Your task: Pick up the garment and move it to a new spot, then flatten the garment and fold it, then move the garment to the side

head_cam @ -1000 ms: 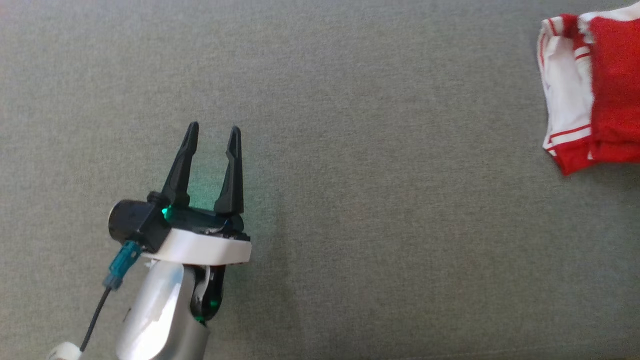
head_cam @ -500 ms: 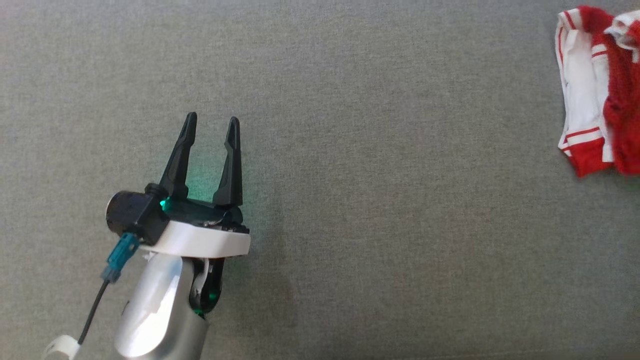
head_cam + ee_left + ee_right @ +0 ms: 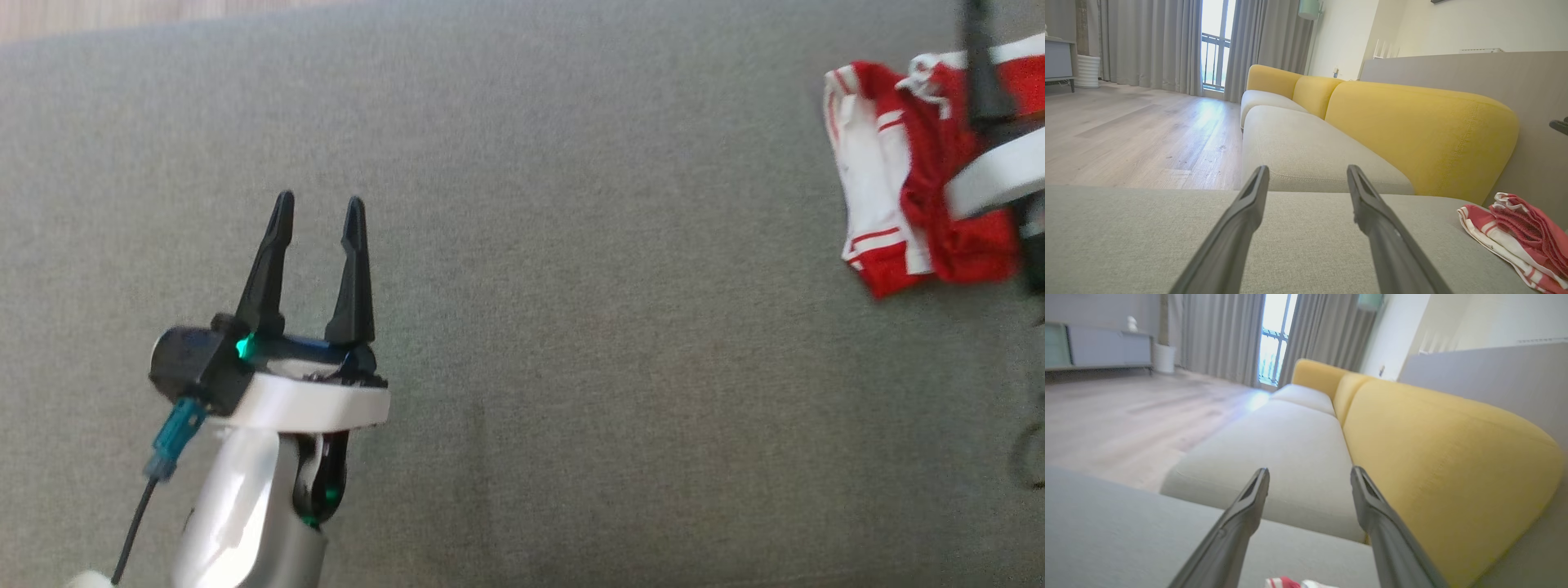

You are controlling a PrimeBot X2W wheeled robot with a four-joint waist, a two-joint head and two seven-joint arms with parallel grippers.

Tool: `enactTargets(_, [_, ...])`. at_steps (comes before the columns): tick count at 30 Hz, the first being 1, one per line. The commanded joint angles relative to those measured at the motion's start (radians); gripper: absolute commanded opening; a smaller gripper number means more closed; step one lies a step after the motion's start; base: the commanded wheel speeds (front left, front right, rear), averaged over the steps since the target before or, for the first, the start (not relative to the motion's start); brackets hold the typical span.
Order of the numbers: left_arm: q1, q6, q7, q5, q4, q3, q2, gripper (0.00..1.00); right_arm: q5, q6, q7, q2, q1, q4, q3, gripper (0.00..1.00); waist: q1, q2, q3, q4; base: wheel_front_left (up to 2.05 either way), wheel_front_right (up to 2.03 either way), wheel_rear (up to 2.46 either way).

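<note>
Two hands stood open. The left hand (image 3: pixel 319 200) hovered over the grey surface (image 3: pixel 571 327) at the lower left of the head view, fingers spread and empty, as it had a second before. The right hand (image 3: pixel 1310 470) showed its fingers wide apart in its wrist view with nothing between them, pointing toward the yellow sofa (image 3: pixel 1433 449). A second earlier it had been out of the head view; now one dark finger (image 3: pixel 982 73) and the white wrist crossed the right edge, over the garment (image 3: pixel 878 188). Whether they touched the cloth could not be told.

The garment lay on the grey surface at the far right, well apart from the left hand. Its red panel, flat before, had bunched into a crumpled ridge beside the white, red-striped part. The head camera had shifted too, so a strip of wooden floor (image 3: pixel 122 16) now showed at the top left.
</note>
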Motion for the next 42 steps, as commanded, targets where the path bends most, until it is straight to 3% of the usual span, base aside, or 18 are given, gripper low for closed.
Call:
enactTargets(1, [0.002, 0.002, -0.006, 0.009, -0.034, 0.041, 0.01, 1.0, 0.008, 0.007, -0.015, 0.017, 0.026, -0.047, 0.011, 1.0, 0.0001, 0.0, -0.034, -0.013, 0.0, 0.0, 0.0])
enactTargets(7, [0.058, 0.003, -0.006, 0.017, -0.033, 0.052, 0.007, 1.0, 0.008, 0.007, -0.085, 0.248, 0.176, -0.119, -0.005, 1.0, 0.0001, 0.0, -0.106, -0.015, 0.0, 0.0, 0.0])
enactTargets(11, [0.088, 0.003, -0.006, 0.011, -0.028, 0.06, 0.005, 1.0, 0.021, 0.007, -0.128, 0.316, 0.267, -0.096, -0.014, 1.0, 0.0001, 0.0, -0.133, -0.006, 0.0, 0.0, 0.0])
enactTargets(21, [0.145, 0.015, -0.006, 0.021, -0.019, 0.082, 0.002, 1.0, 0.104, 0.007, -0.244, 0.333, 0.428, -0.019, 0.032, 1.0, 0.0001, 0.0, -0.165, 0.011, 0.0, 0.0, 0.0])
enactTargets(42, [0.178, 0.024, -0.006, -0.038, -0.078, 0.112, 0.002, 1.0, 0.129, 0.007, -0.283, 0.333, 0.441, -0.002, 0.016, 1.0, 0.0001, 0.0, -0.176, 0.011, 0.0, 0.0, 0.0])
